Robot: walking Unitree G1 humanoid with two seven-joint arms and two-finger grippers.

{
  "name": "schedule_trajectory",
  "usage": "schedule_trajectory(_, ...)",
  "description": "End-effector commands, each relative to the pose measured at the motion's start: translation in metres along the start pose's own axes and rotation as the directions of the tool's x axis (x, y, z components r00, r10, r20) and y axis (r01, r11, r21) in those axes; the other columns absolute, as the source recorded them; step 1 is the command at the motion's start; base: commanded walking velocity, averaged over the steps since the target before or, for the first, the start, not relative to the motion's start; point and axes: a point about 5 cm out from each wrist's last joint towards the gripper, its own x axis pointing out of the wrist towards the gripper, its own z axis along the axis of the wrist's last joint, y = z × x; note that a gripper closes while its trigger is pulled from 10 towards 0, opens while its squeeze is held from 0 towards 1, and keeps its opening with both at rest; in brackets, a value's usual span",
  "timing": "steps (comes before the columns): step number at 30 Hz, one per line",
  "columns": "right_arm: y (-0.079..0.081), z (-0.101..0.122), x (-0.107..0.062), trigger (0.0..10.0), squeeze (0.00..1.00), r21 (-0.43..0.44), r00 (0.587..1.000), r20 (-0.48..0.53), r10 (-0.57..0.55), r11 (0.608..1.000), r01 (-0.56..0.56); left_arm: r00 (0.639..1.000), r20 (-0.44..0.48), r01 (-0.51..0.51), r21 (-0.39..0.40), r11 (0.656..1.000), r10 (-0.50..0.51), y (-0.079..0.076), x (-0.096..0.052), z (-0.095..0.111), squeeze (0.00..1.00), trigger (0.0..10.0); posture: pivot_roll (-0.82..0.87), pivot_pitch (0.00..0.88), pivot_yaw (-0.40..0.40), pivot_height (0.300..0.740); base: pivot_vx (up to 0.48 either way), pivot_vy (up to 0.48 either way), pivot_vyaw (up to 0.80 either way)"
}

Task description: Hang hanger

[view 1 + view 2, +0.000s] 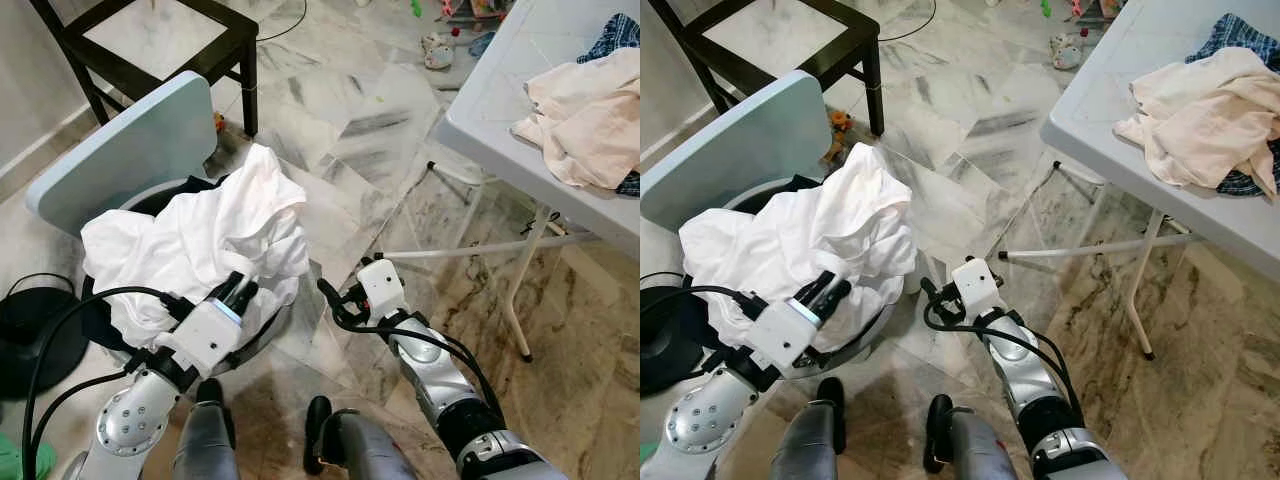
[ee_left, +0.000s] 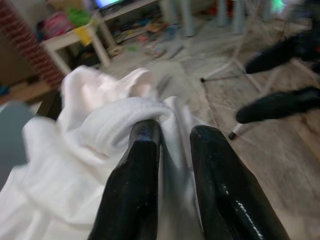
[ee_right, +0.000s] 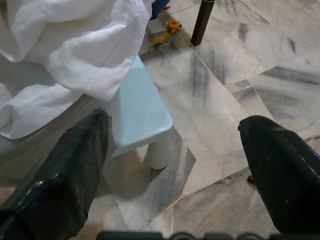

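Marble floor tiles [image 1: 360, 120], grey-veined and brown-stained nearer the robot, spread beneath a cluttered household scene. At the floor's near left a round laundry basket [image 1: 262, 335] holds a heap of white cloth [image 1: 200, 240], and a pale blue chair stands upright under the basket, its backrest rising behind the basket's far rim. A dark wooden chair [image 1: 160, 50] stands beyond it, at the far left of the floor. The left gripper [image 1: 238, 291] reaches over the basket's near rim, its two black fingers [image 2: 135, 185] drawn close together with a fold of the white cloth pinched between them. The right gripper [image 1: 335, 305] hangs over bare floor just beside the basket, its fingers [image 3: 55, 190] spread wide apart and holding nothing; its wrist view looks past them to the blue chair's leg and the overhanging cloth. At the right a white folding table [image 1: 500, 90] carries a crumpled cream garment [image 1: 585, 115] near its front edge, with a blue checked cloth [image 1: 612, 36] lying behind it at the far edge. Small toys [image 1: 438, 50] litter the floor beyond the table's far corner. A black round object [image 1: 40, 330] sits on the floor at the left edge of the frame. No hanger can be made out in any view.
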Motion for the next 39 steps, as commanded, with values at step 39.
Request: schedule_trajectory(39,0.012,-0.011,-0.002,10.0,0.00,0.011,0.998,-0.042,0.043,0.999,-0.043,0.987,-0.076,-0.136,0.093,0.986,0.143,-0.012,-0.033,-0.003,1.00,10.0,0.33,0.369,-0.194,0.740,0.000,0.000,0.00)
